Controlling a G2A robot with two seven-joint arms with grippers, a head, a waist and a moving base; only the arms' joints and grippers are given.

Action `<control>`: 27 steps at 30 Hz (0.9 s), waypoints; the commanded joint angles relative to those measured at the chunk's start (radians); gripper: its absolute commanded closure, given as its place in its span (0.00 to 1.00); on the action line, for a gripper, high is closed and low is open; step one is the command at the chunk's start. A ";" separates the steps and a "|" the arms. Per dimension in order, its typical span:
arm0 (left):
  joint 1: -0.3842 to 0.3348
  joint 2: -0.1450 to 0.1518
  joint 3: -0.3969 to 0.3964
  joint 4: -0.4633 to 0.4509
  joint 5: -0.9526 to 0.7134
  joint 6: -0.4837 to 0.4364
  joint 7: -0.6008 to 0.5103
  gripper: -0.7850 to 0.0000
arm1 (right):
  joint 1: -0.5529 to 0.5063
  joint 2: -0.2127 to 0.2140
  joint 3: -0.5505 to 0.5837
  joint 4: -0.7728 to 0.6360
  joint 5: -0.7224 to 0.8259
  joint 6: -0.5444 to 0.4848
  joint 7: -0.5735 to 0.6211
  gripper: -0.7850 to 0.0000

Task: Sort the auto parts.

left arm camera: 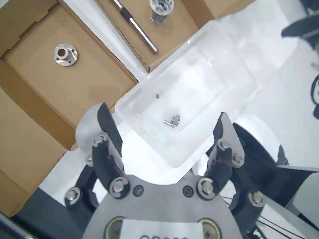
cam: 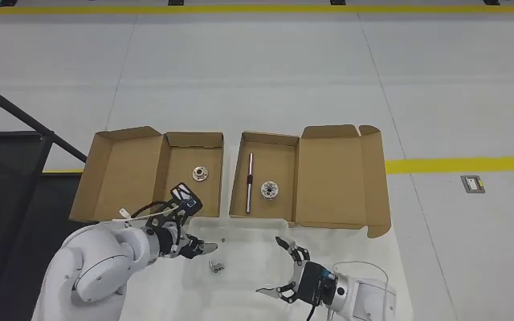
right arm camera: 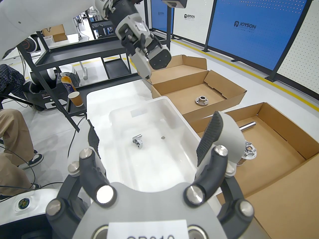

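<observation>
Our left gripper [left arm camera: 162, 111], released, hangs above the bracket [left arm camera: 172, 121] in the tray [left arm camera: 199, 75] — nearer than our right gripper [right arm camera: 153, 123], likewise spread.

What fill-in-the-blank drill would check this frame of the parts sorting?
1. The cardboard box with the rod holds ___ parts.
2. The second box holds ___ part, the flange.
3. The small bracket lies in the clear tray, touched by ___ claw.
4. The left claw and right claw are both ___.
Missing words: two, one, neither, open.
</observation>
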 commanded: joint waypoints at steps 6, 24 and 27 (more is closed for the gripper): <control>0.004 0.005 0.011 -0.002 0.018 -0.003 0.004 0.00 | 0.000 0.000 0.000 0.000 0.000 0.000 0.000 0.00; -0.059 0.049 0.305 0.102 0.221 -0.047 0.048 0.23 | 0.000 0.000 0.000 0.000 0.000 0.000 0.000 0.00; -0.093 0.055 0.360 0.143 0.251 -0.039 0.040 0.27 | 0.000 0.000 0.000 0.000 0.000 0.000 0.000 0.00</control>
